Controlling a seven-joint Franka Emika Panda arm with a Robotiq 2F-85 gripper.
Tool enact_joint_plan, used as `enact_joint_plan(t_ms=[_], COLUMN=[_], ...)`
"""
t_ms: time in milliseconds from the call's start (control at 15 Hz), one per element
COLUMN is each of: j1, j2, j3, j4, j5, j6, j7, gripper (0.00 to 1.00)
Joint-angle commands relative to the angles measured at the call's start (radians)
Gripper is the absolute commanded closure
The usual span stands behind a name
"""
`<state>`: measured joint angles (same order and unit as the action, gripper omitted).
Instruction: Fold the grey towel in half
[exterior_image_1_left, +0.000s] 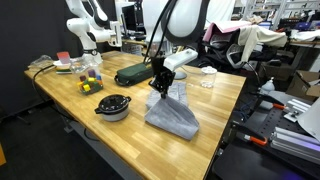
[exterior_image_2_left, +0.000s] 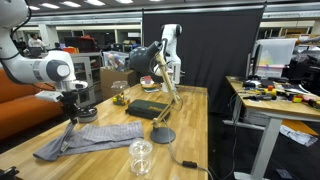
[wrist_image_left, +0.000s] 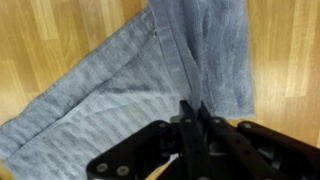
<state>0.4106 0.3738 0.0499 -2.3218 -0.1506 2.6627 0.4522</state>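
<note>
Grey towel (exterior_image_1_left: 175, 115) was pinched at an edge by the closed claw (wrist_image_left: 193, 112); below it, limp cloth could be bunched or dropped if dragged.

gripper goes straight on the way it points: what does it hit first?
The towel: the gripper points down and looks shut on a raised fold of it. Behind the cloth is the table; how far is unclear.

arm (exterior_image_2_left: 30, 68): white shells, black joints | fingers (wrist_image_left: 187, 116): black, narrow, bolted black base
</note>
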Motion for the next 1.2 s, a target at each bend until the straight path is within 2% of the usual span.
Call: enact_joint_plan(t_ms=[0,133,267,400,467,1133], j1=[0.049,0.049,0.018,-0.013,-0.01,-0.017], j2=[-0.028,-0.03,-0.023,-0.018,-0.021,-0.02], j3=[-0.087,-0.128,-0.137,-0.132,-0.128,-0.126], j4=[0.028,0.056,0.085,0.101,0.086,0.089], j5=[-0.178,-0.282,-0.313,-0.296,-0.291,-0.29], j6=[-0.024,-0.023,-0.023,-0.022,-0.004,-0.004], j7=[0.072,0.109,0.105,0.063,0.082,0.075], gripper=[0.98,0.98,0.98,0.98,0.92,0.92])
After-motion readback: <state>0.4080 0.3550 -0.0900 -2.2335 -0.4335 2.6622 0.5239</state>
